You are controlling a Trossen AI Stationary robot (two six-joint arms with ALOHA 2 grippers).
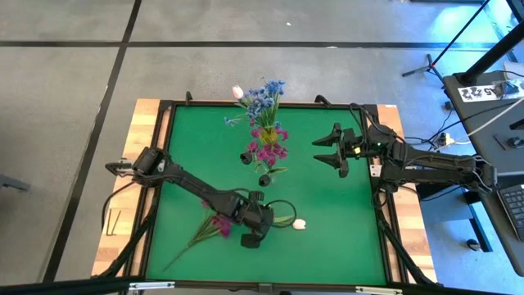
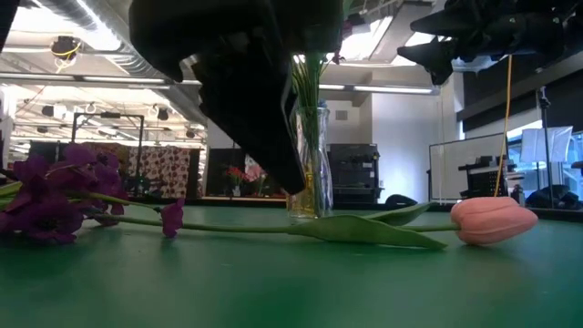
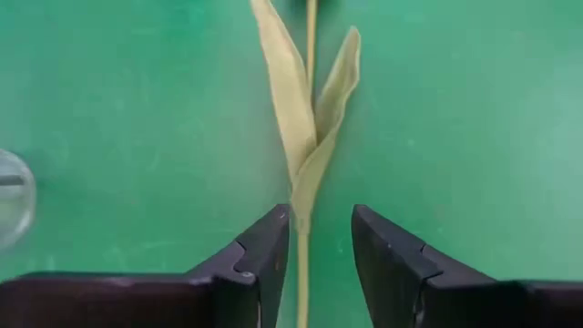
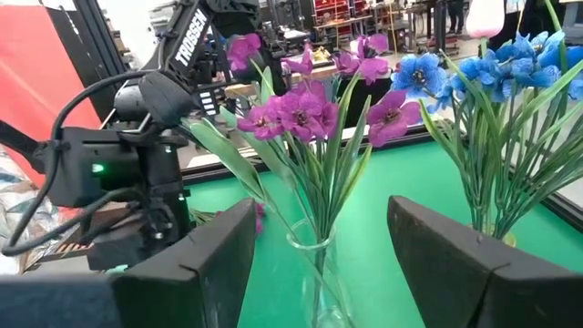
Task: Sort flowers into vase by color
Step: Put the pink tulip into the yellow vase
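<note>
Left gripper [image 1: 250, 238] is seen low over the green surface [image 1: 344, 221], lower centre of the high view. Jaws are parted, straddling the stem of the tulip [image 1: 300, 223]; in the left wrist view the stem [image 3: 301, 282] runs between the two fingers [image 3: 260, 260] with a gap on each side, so it is not clamped. The tulip is lying flat, pink-white bud at the right, leaves [image 3: 305, 118] spread along the stem.

A magenta spray [image 1: 214, 226] is seen lying on the surface just left of the left gripper, stems trailing toward the lower left.

Right gripper [image 1: 329, 148] is held above the surface at the right of centre, jaws wide apart and empty, pointed toward the vases.

Two clear vases are placed upper centre: blue flowers [image 1: 264, 98] in the rear one, with a pale bud [image 1: 237, 92] beside them; magenta flowers [image 1: 266, 144] in the front vase [image 4: 314, 273].

In the low view the tulip bud [image 2: 492, 221] is seen at the right and the magenta spray [image 2: 55, 196] at the left, both on the surface.
</note>
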